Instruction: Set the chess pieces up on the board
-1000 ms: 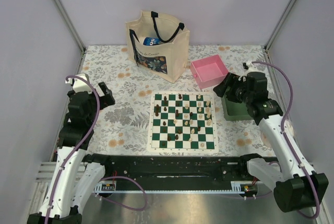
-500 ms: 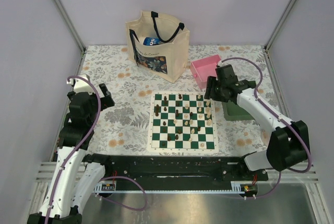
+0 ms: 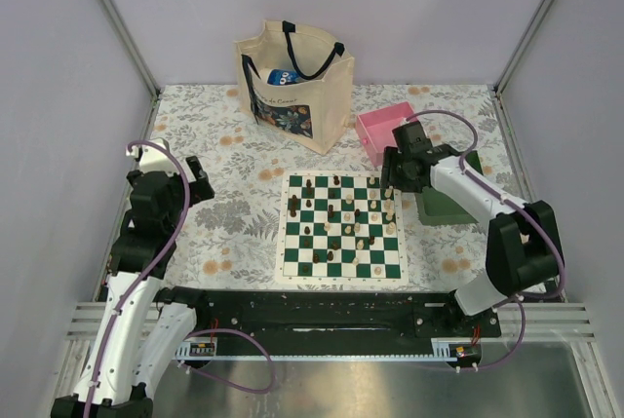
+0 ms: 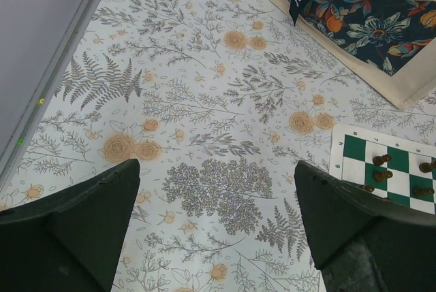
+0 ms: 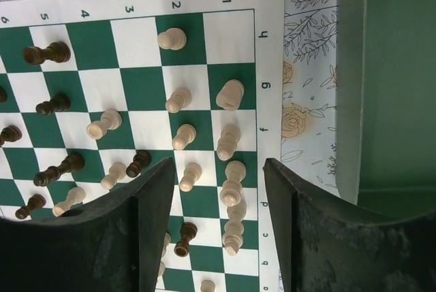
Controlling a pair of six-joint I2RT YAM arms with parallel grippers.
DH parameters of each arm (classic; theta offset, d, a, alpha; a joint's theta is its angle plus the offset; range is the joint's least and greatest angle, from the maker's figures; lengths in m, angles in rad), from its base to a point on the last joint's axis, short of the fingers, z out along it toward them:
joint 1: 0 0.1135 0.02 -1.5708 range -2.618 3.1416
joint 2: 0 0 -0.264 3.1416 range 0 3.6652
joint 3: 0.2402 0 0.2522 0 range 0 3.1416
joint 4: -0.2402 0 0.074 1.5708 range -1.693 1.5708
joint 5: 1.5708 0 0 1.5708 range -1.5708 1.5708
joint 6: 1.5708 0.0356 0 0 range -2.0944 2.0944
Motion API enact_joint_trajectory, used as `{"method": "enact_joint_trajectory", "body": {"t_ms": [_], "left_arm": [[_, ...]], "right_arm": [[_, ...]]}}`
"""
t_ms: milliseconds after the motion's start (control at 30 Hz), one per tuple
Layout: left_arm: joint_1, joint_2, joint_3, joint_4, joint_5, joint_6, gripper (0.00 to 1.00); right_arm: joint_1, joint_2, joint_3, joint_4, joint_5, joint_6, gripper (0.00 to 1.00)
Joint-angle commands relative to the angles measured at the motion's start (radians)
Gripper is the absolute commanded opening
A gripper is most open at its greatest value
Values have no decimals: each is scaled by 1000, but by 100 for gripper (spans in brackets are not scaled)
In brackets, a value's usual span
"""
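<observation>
The board (image 3: 341,279), green and white checks, lies in the middle of the floral table. Dark and cream chess pieces (image 3: 336,215) stand scattered over it. My right gripper (image 3: 391,185) hovers over the board's far right edge. In the right wrist view it (image 5: 218,169) is open, with a file of cream pieces (image 5: 229,141) below the gap and nothing held. Dark pieces (image 5: 46,53) stand further left. My left gripper (image 3: 195,180) is left of the board, open (image 4: 218,169) over bare tablecloth. The board's corner (image 4: 349,137) with dark pieces (image 4: 381,160) shows at right.
A cream tote bag (image 3: 292,82) stands behind the board, and its printed side (image 4: 368,26) shows in the left wrist view. A pink tray (image 3: 388,133) sits at the back right. A green tray (image 3: 444,206) lies just right of the board, its wall (image 5: 351,81) near my right fingers.
My right arm moved down over the board's far right edge, and its jaws narrowed somewhat. The left arm stayed still.
</observation>
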Motion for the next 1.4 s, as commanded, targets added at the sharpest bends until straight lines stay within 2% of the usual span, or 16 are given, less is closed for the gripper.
{"method": "enact_joint_trajectory", "body": {"t_ms": [0, 633, 1367], "left_arm": [[4, 7, 1, 21, -12, 12, 99], [6, 8, -1, 20, -9, 14, 99], [7, 17, 1, 20, -10, 14, 99]], "right_arm": [[13, 40, 43, 29, 39, -8, 63], [13, 231, 143, 42, 87, -34, 50], [11, 270, 138, 29, 80, -31, 49]]}}
